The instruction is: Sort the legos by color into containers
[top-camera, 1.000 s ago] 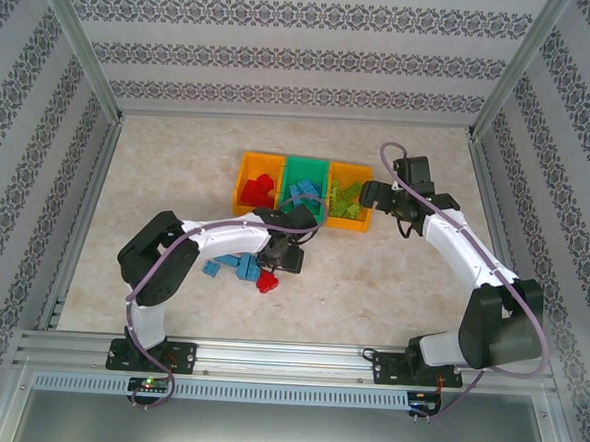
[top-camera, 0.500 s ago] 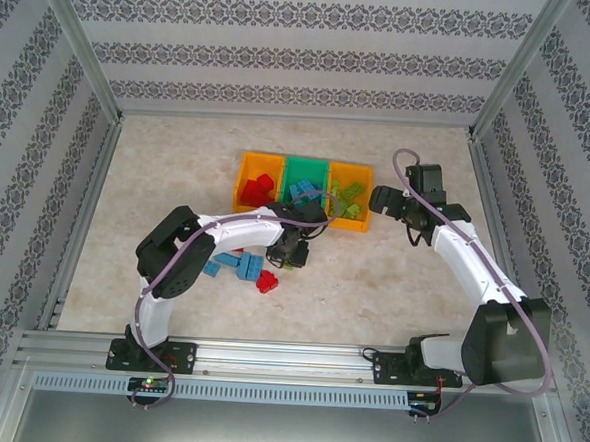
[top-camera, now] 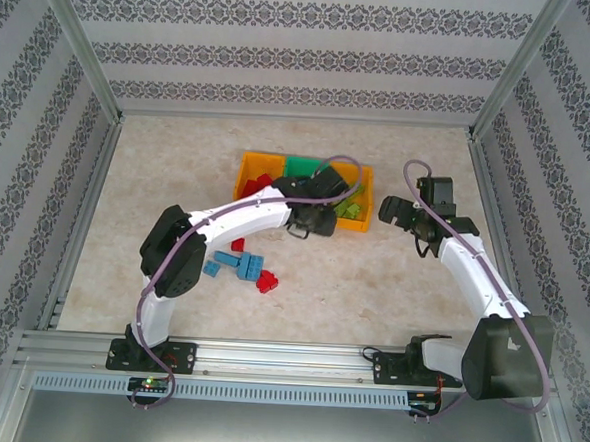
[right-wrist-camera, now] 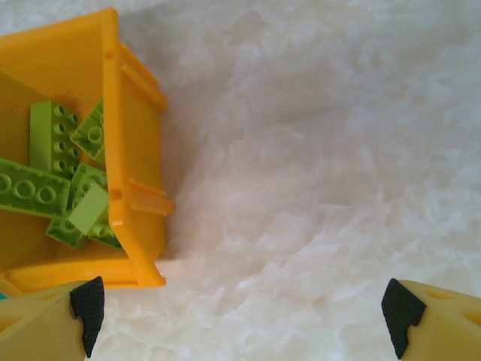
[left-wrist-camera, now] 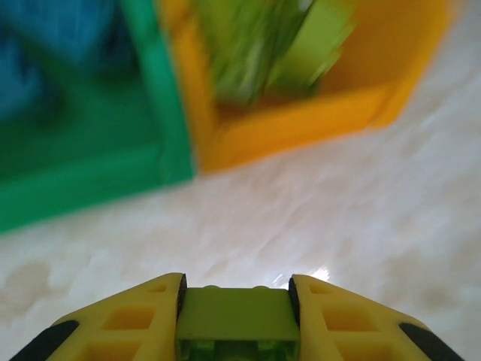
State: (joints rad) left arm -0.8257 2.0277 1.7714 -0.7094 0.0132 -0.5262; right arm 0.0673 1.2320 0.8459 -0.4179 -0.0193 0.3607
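The pale marbled desk (top-camera: 176, 194) carried the row of containers (top-camera: 244, 178), a green bin between two orange ones. The left pincer (left-wrist-camera: 236, 289) hung above the desk near their front wall, pinching a lime green lego (left-wrist-camera: 234, 316). The right pincer (right-wrist-camera: 242, 307), spread wide and empty, hovered beside the right orange bin (right-wrist-camera: 135, 188). Lime legos (right-wrist-camera: 37, 188) lay inside that bin. Blue legos (top-camera: 238, 266) and red legos (top-camera: 267, 282) sat loose on the desk.

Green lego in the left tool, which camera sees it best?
Left wrist view: the lime green lego sits close up, pinched in the left tool. From the top it is too small to tell; the right wrist view faces other legos.
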